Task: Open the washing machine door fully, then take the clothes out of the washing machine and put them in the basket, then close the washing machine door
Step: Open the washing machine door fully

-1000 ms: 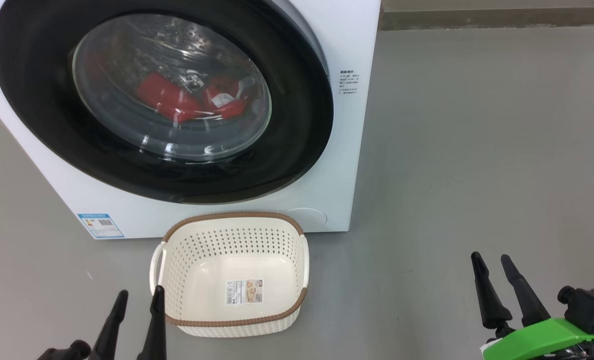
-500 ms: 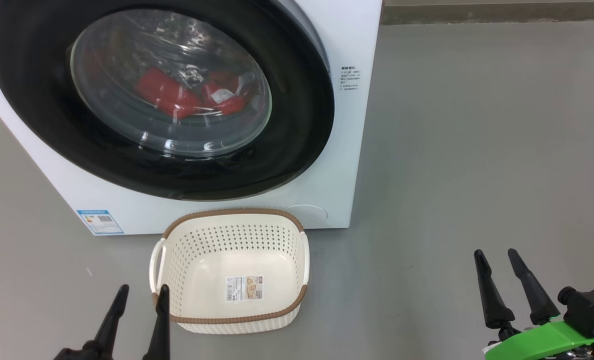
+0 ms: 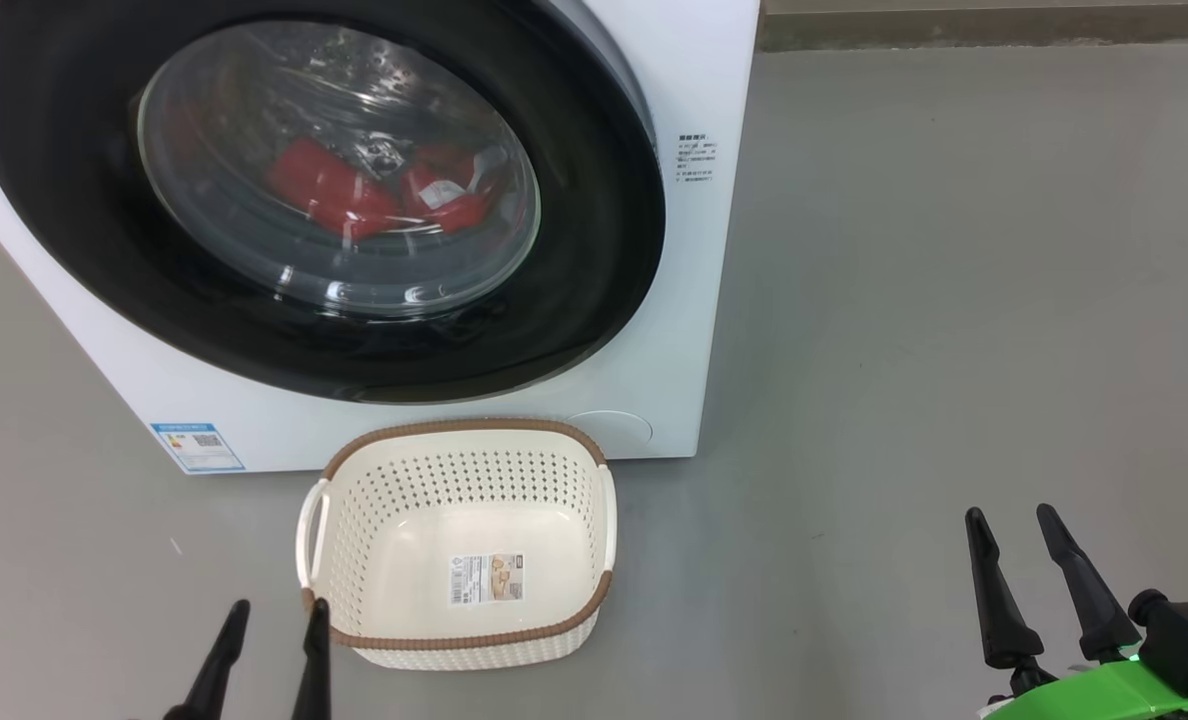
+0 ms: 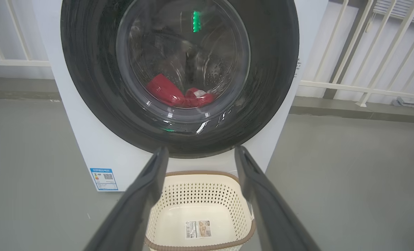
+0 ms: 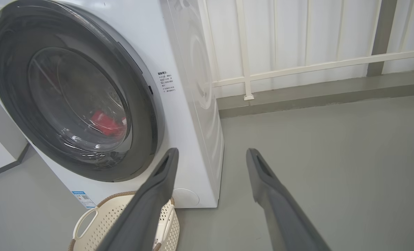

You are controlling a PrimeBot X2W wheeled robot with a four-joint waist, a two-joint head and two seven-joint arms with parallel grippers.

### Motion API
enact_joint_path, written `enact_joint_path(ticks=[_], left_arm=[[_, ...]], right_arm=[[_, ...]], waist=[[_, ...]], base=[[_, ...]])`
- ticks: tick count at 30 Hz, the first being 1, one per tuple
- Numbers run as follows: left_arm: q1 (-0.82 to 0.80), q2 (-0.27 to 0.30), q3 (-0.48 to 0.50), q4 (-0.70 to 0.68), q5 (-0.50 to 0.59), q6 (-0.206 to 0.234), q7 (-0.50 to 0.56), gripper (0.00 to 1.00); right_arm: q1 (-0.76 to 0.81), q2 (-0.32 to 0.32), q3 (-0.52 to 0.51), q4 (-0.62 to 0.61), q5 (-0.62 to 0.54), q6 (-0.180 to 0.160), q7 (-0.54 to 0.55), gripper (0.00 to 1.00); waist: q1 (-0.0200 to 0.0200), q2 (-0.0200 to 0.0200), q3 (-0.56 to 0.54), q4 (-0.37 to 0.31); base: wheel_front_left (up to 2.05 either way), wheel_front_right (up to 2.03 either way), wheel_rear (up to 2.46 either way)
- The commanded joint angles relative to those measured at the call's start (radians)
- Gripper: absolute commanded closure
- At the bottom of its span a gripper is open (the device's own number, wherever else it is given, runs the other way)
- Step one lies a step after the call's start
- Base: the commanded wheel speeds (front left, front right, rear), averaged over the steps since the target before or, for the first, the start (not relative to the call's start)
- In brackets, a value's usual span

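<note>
The white washing machine (image 3: 694, 300) stands at the upper left, its round black door (image 3: 594, 250) shut against the front. Through the glass window I see the red clothes (image 3: 334, 195) lying in the drum, also the clothes (image 4: 172, 94) in the left wrist view. The cream basket (image 3: 459, 440) sits empty on the floor right before the machine. My left gripper (image 3: 274, 612) is open, low beside the basket's left handle. My right gripper (image 3: 1011, 518) is open, well to the right over bare floor.
Grey floor (image 3: 954, 300) stretches to the right of the machine. A white railing (image 5: 297, 68) and a low kerb run behind it. A blue label (image 3: 197, 445) marks the machine's lower left front.
Both grippers sit slightly lower in the head view than a second ago, and the right one has drifted a little to the right. Door, clothes and basket are as before.
</note>
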State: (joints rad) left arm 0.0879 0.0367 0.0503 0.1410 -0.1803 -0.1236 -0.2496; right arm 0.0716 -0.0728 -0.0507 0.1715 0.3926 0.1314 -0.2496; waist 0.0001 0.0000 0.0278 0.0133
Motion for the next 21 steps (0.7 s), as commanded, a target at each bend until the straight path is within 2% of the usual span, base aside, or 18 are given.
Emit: enact_joint_path(ticks=[1, 21], left_arm=[[-0.011, 0.014, 0.042, -0.012, -0.021, -0.003, -0.012, 0.0], [-0.014, 0.014, 0.045, -0.002, -0.034, -0.003, -0.012, 0.0]], right_arm=[[-0.014, -0.01, 0.015, -0.027, -0.009, -0.001, -0.012, 0.0], [-0.008, -0.003, 0.019, -0.027, -0.012, -0.001, -0.012, 0.0]], waist=[[0.0, 0.0, 0.001, -0.001], [0.0, 0.0, -0.003, 0.002]], base=[[0.0, 0.0, 0.0], [0.0, 0.0, 0.0]])
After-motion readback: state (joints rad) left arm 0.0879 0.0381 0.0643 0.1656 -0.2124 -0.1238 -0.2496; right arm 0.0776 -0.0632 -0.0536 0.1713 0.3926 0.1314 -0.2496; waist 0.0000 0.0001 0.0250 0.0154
